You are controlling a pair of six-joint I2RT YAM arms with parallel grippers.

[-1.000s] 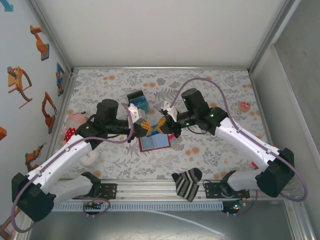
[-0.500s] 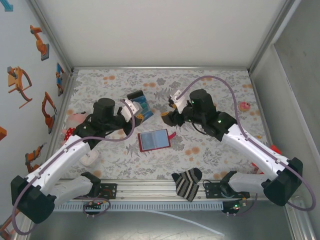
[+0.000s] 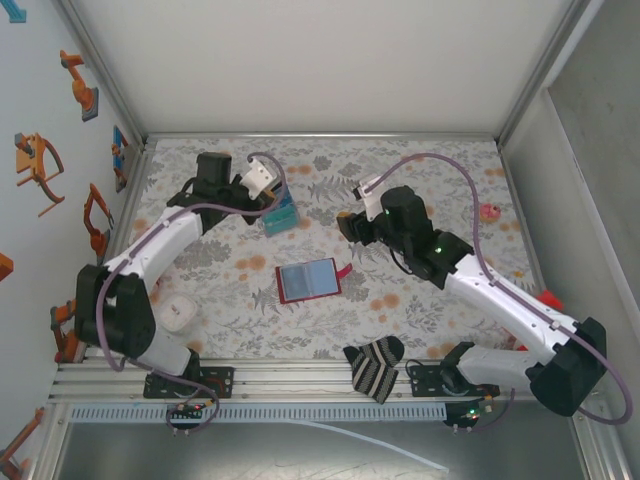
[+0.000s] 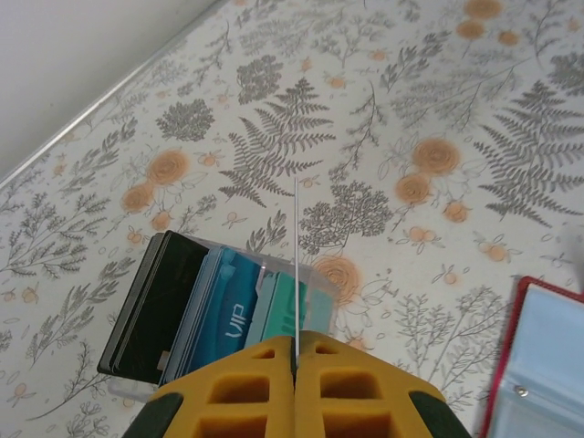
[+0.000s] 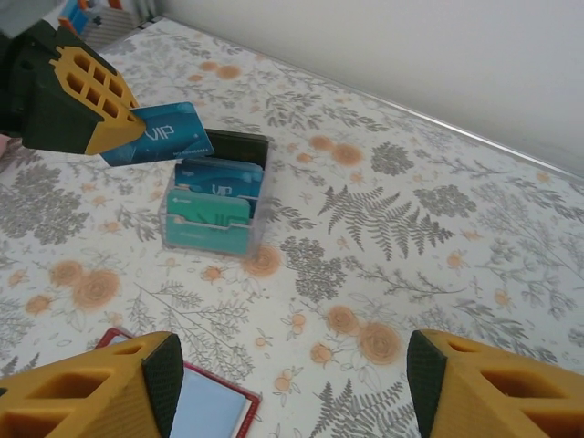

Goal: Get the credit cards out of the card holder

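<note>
Striped sock [image 3: 375, 368]: it lies at the near edge of the table [image 3: 430, 300], between my two bases and well apart from everything else.

Card holder [image 3: 308, 281]: it lies open and flat on the floral cover, blue-grey inside up, with its short red tab sticking out on the right. Neither of my grippers touches it. A corner of it shows at the lower edge of my right wrist view [image 5: 205, 406] and at the lower right of my left wrist view [image 4: 538, 365]. I cannot tell whether its pockets hold any cards.

Right gripper [image 3: 347, 226]: I hang above the table beyond the card holder and a little to its right. My yellow fingers [image 5: 91, 392] stand wide apart with nothing between them.

Clear box [image 3: 280, 215]: it stands on the table beyond the card holder, to its left. Teal and light-blue credit cards [image 5: 212, 205] stand in it in a row, with a dark piece at the far end.

Left gripper [image 3: 262, 180]: I hover just above the clear box, fingers pressed together on one card.

Held card [image 5: 169, 132]: it is teal and printed "VIP". In my left wrist view it is seen edge-on as a thin line [image 4: 297, 265] rising from my fingertips.
</note>
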